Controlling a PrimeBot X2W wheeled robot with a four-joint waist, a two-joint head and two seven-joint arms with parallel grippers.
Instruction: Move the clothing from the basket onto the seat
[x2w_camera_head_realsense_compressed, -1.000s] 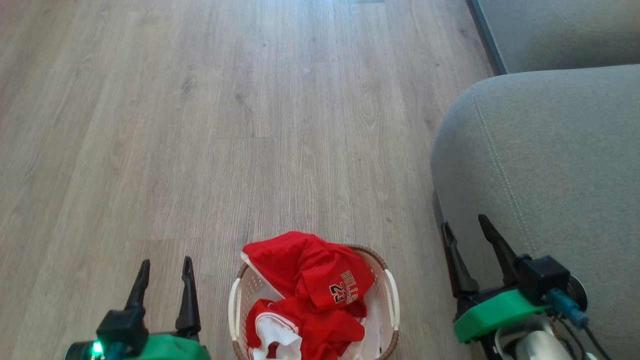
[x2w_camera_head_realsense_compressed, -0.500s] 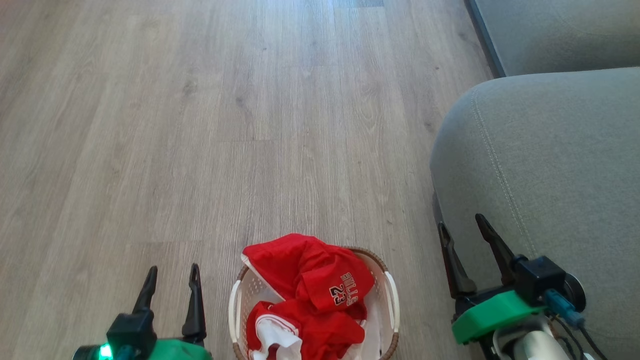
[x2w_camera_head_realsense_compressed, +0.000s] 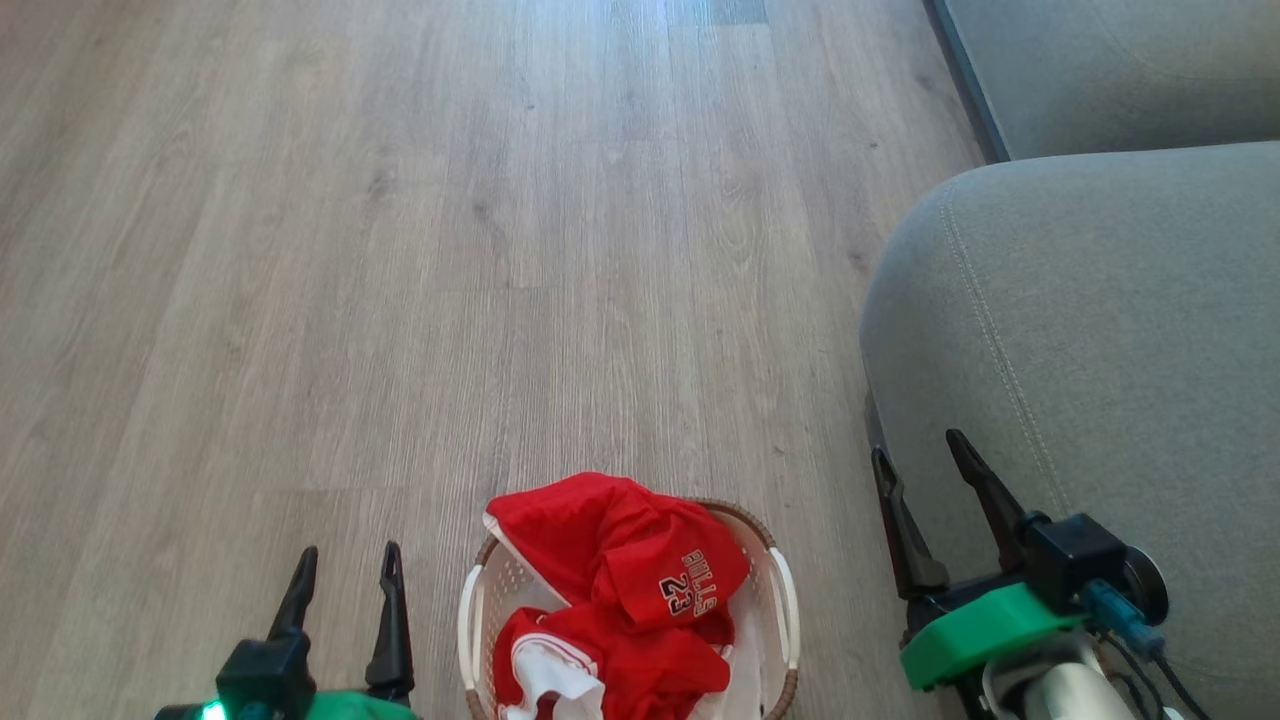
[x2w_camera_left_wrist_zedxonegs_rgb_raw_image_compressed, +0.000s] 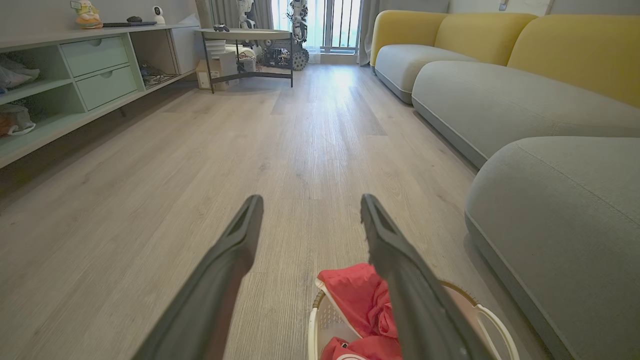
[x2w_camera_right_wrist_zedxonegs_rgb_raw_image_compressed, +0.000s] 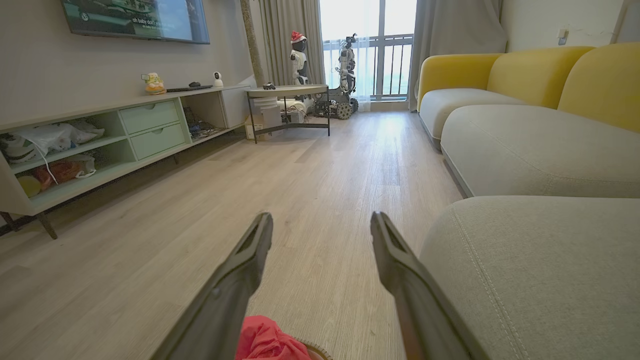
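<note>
**Clothing** (x2w_camera_head_realsense_compressed: 625, 590): two bright red mesh garments with white trim, heaped together in the basket (x2w_camera_head_realsense_compressed: 468, 612). The upper one is printed "BULLS 23" (the lettering reads sideways in the head view). A red fold rises above the basket's far rim.

**Basket**: small oval cream plastic one with perforated sides, a brown woven-look rim and white side handles. It stands on the pale wooden floor (x2w_camera_head_realsense_compressed: 400, 250) between the two grippers, near the seat (x2w_camera_head_realsense_compressed: 1100, 330) but apart from it.

**Seat**: large grey-green cushion with a rounded corner and a stitched seam, on the robot's right of the basket.

**Left gripper** (x2w_camera_head_realsense_compressed: 350, 549): its fingers are spread wide and grasp nothing. It hangs over the floor just left of the basket.

**Right gripper** (x2w_camera_head_realsense_compressed: 917, 444): its fingers are likewise released and empty. It is poised at the seat's near corner, right of the basket.

**Background** (wrist views): low cabinet (x2w_camera_right_wrist_zedxonegs_rgb_raw_image_compressed: 125, 130) with pale green drawers, side table (x2w_camera_right_wrist_zedxonegs_rgb_raw_image_compressed: 287, 92), yellow backrests (x2w_camera_right_wrist_zedxonegs_rgb_raw_image_compressed: 525, 70).
</note>
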